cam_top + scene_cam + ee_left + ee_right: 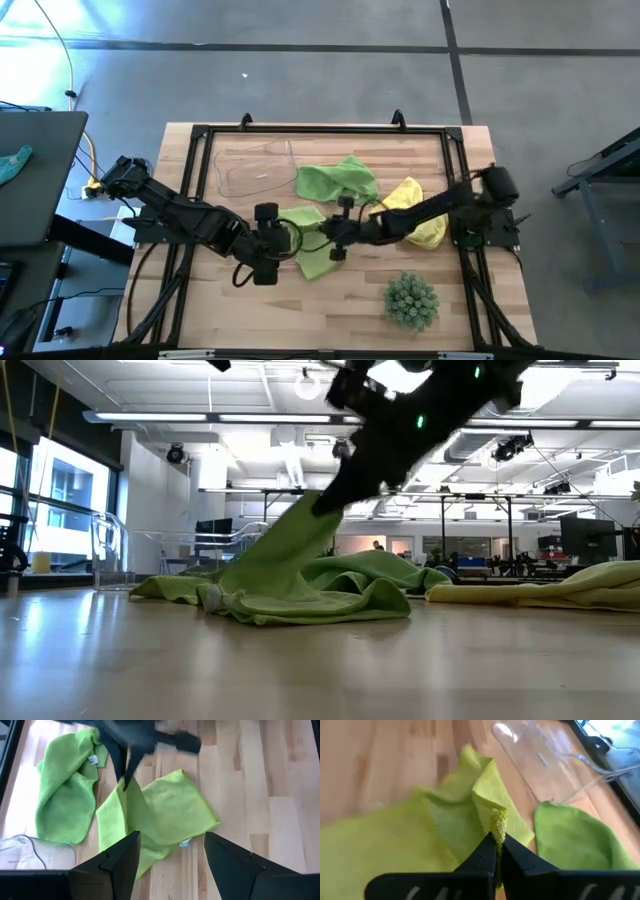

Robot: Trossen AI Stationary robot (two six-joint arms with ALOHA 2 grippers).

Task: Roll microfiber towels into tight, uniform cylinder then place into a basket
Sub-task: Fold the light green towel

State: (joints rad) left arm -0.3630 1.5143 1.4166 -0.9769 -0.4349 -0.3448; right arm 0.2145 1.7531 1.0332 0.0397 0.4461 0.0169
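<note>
A lime green towel [312, 250] lies on the table's middle with one part pulled up into a peak; it also shows in the left wrist view [165, 810]. My right gripper [497, 847] is shut on that peak. My left gripper [172, 865] is open and empty, hovering just left of this towel with its fingers toward it. A second lime green towel [340, 180] lies crumpled farther back. A yellow towel [415, 212] lies crumpled under my right arm. The clear basket [250, 165] stands at the far left. My right gripper pinches a bunched fold of the lime green towel at its edge [496, 825] between its two fingertips, slanting down from above and from the table's right. The pinched part is lifted [300, 540], the cloth slopes down from it, and the rest [300, 605] lies on the table.
A spiky green ball-shaped plant [412, 300] stands near the front right. Bare wood lies in front of the towels and toward the front left. A black frame [200, 135] runs around the table's edges.
</note>
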